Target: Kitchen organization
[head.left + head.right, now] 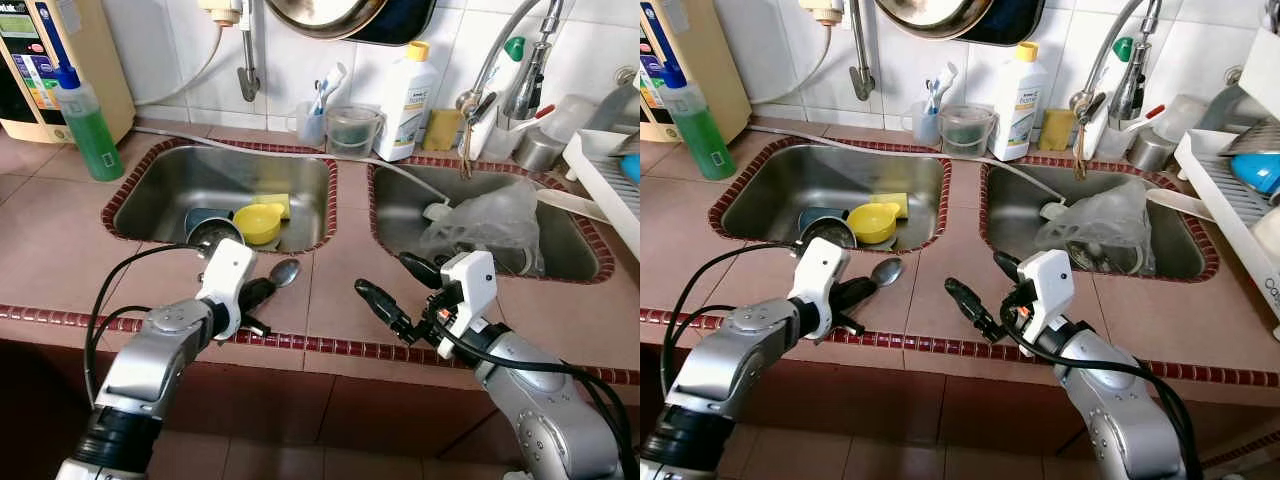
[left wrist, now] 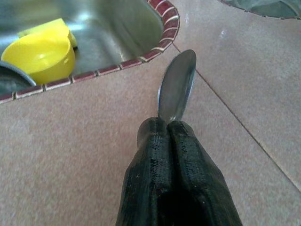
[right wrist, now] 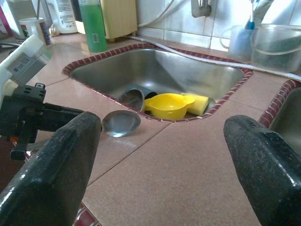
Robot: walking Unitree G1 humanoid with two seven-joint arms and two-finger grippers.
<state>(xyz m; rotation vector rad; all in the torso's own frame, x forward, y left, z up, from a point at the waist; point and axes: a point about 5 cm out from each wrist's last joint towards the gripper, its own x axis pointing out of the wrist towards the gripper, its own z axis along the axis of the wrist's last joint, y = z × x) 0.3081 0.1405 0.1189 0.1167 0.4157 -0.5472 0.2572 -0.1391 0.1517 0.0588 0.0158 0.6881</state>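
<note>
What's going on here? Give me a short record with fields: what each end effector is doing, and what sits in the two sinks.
Left end effector: shut on a metal spoon, over the counter beside the left sink.
Right end effector: open, holding nothing, over the counter between the sinks.
Left sink: yellow cup, yellow sponge, metal cup.
Right sink: crumpled clear plastic bag.
</note>
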